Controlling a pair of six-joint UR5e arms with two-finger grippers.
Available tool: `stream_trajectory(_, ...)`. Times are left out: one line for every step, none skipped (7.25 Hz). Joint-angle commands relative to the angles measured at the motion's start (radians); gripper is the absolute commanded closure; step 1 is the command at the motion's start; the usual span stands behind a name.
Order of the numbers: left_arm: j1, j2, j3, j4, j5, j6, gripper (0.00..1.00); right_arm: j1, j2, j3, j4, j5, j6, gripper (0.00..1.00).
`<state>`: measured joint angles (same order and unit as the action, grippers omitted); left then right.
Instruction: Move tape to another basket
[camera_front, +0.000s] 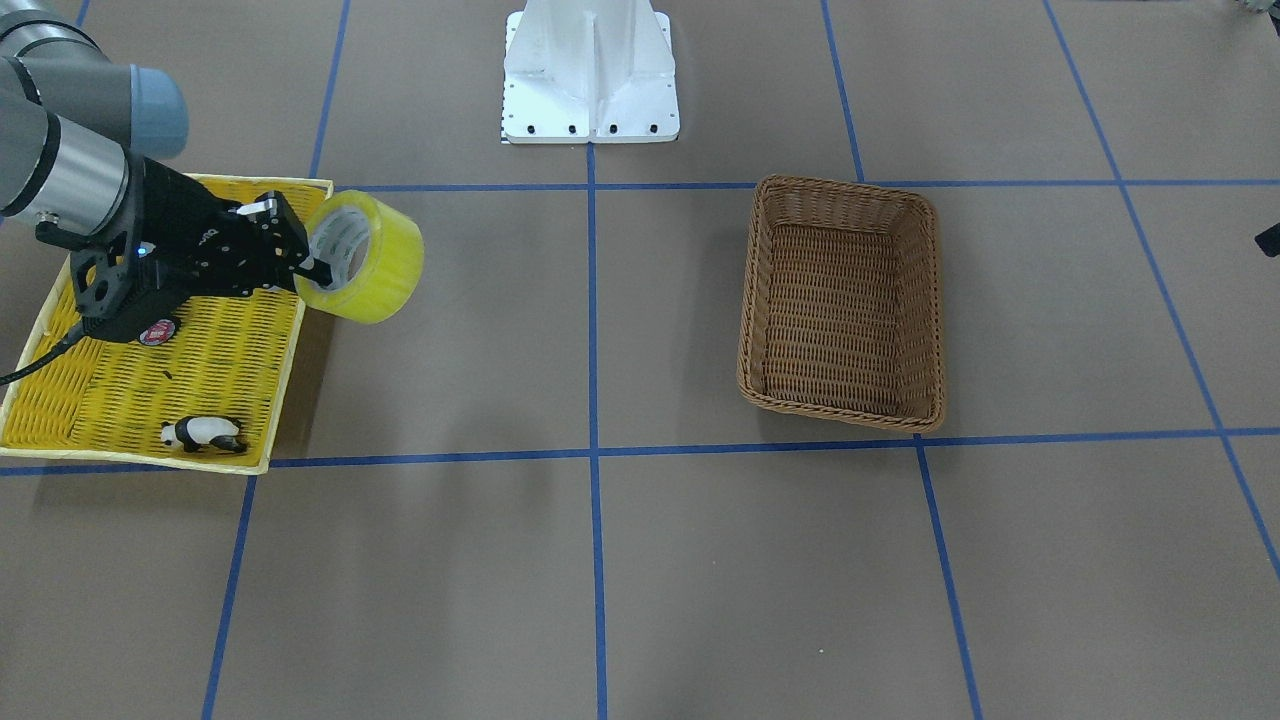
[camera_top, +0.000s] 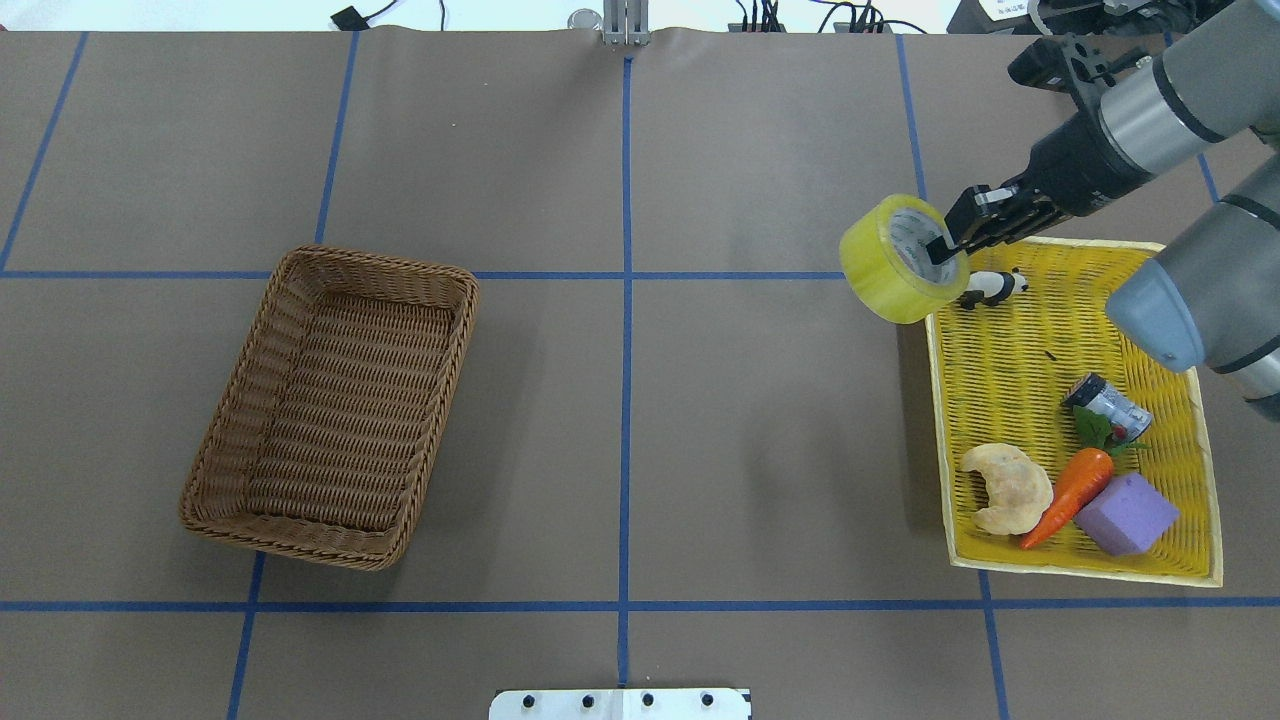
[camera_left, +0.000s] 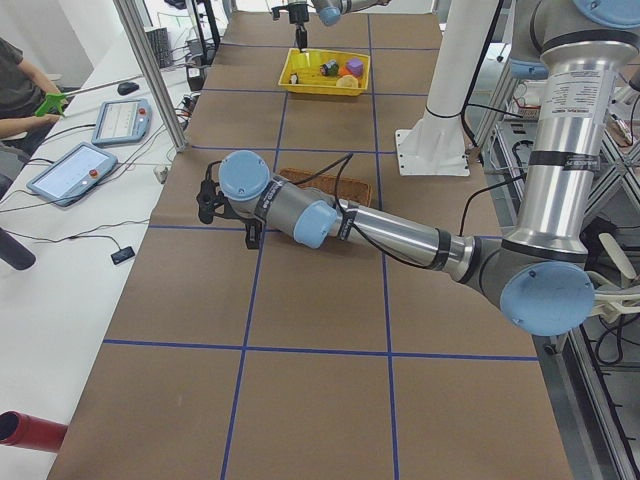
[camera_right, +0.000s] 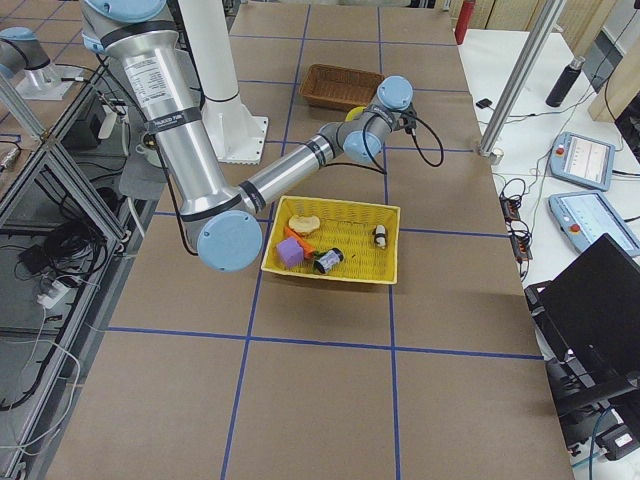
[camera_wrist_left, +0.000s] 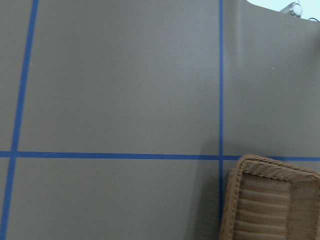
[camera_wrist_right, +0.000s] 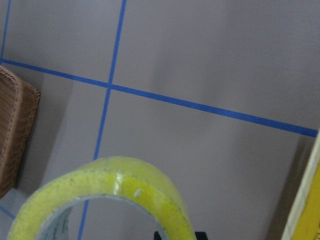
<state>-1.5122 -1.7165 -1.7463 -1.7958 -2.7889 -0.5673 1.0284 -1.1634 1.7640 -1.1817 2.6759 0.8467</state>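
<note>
The tape (camera_front: 365, 258) is a wide yellow roll with a white core, held on its side in the air. My right gripper (camera_front: 305, 262) is shut on its wall, with one finger inside the core. In the overhead view the gripper (camera_top: 945, 247) holds the tape (camera_top: 890, 265) over the far left corner of the yellow tray. The roll fills the bottom of the right wrist view (camera_wrist_right: 115, 185). The brown wicker basket (camera_top: 375, 262) stands empty far across the table (camera_front: 845, 190). My left gripper (camera_left: 210, 200) hangs near the basket; I cannot tell whether it is open or shut.
The shallow yellow tray (camera_top: 935, 420) holds a toy panda (camera_top: 990, 287), a small can (camera_top: 1110, 405), a carrot (camera_top: 1070, 485), a croissant (camera_top: 1008, 487) and a purple block (camera_top: 1125, 515). A white mounting base (camera_front: 590, 70) stands at the robot's side of the table.
</note>
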Motion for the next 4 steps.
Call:
stream_trajectory(0.058, -0.107, -0.009, -0.014, -0.096, -0.156, 0.02, -0.013, 0.071, -0.003, -0.001, 0.083, 0.044, 1.00)
stream_trajectory(0.094, -0.159, -0.016, -0.016, -0.109, -0.225, 0.02, -0.025, 0.100, -0.003, -0.001, 0.100, 0.066, 1.00)
stream_trajectory(0.134, -0.190, -0.048, -0.016, -0.112, -0.261, 0.02, -0.042, 0.119, -0.003, 0.001, 0.116, 0.069, 1.00)
stream_trajectory(0.185, -0.208, -0.067, -0.016, -0.110, -0.272, 0.02, -0.057, 0.132, -0.001, 0.001, 0.119, 0.069, 1.00)
